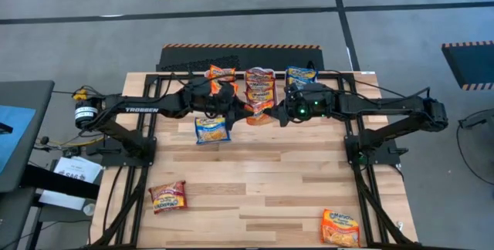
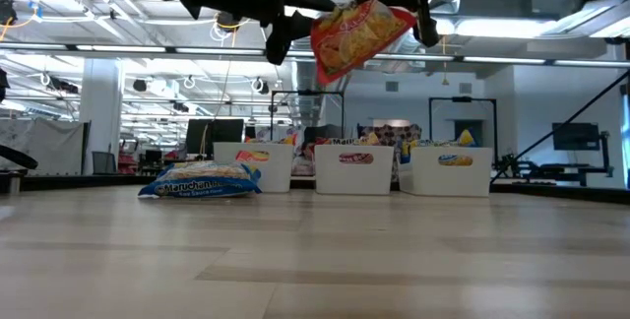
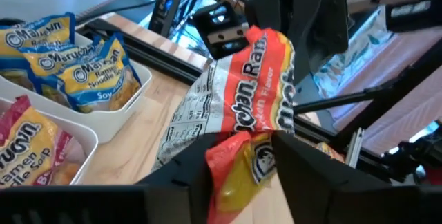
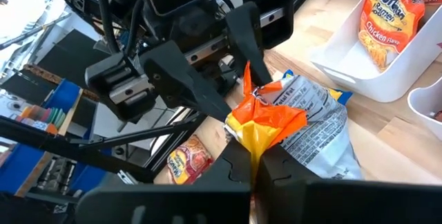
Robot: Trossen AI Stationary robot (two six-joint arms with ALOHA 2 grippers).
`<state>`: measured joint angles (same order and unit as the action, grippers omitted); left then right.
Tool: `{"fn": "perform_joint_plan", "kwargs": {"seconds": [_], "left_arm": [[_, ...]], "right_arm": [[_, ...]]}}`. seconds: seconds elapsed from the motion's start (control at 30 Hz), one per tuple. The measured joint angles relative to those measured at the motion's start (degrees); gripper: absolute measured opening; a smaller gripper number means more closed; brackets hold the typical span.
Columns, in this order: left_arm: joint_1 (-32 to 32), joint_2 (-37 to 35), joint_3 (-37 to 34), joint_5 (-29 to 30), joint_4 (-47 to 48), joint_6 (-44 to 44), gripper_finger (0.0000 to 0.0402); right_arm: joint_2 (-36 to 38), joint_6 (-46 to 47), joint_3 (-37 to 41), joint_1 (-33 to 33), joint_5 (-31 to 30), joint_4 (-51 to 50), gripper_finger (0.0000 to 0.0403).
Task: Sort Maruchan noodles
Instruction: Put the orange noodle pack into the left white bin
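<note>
An orange Maruchan packet (image 1: 260, 116) hangs in the air between both grippers, above the table's far middle; the low view shows it tilted (image 2: 359, 31). My left gripper (image 3: 242, 144) is opening around one end and my right gripper (image 4: 257, 151) is shut on the other. At the far edge stand three white bins holding orange (image 1: 221, 72), red (image 1: 260, 85) and blue (image 1: 301, 74) packets. A blue packet (image 1: 211, 130) lies flat on the table below the left gripper. A red packet (image 1: 167, 197) and another orange one (image 1: 340, 227) lie near the near edge. My left gripper has the orange packet's crumpled end (image 3: 235, 158) between its two opening fingers, coming level from the table's left. The packet is lifted clear and stretches away toward the other gripper. My right gripper pinches the opposite end, bunched into a fold (image 4: 266, 124), between its two fingers, coming from the table's right. The packet hangs clear of the table, its far end (image 4: 248, 79) between the left gripper's opening fingers.
The three bins (image 2: 352, 169) line the far edge just beyond the grippers. Black frame rails run along both sides of the table (image 1: 255, 180). The middle of the wooden top between the loose packets is bare.
</note>
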<state>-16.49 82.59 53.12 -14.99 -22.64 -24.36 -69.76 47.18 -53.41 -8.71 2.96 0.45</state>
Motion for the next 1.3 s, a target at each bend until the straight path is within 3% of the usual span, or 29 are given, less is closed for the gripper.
{"fn": "perform_joint_plan", "kwargs": {"seconds": [0.2, 0.6, 1.3], "left_arm": [[0.0, 0.0, 0.0, -1.1, -0.8, -2.2, 0.0170], [0.0, 0.0, 0.0, -1.3, -0.9, -2.3, 0.0167], [-2.1, 0.0, 0.0, -8.4, 0.1, -2.3, 0.0171]], "right_arm": [[0.0, -1.0, 0.0, 0.0, 0.2, -0.1, 0.0006], [0.0, -1.2, 0.0, 0.0, 0.2, -4.8, 0.0006], [0.6, -3.6, 0.0, -1.8, 1.9, -8.5, 0.0006]]}}
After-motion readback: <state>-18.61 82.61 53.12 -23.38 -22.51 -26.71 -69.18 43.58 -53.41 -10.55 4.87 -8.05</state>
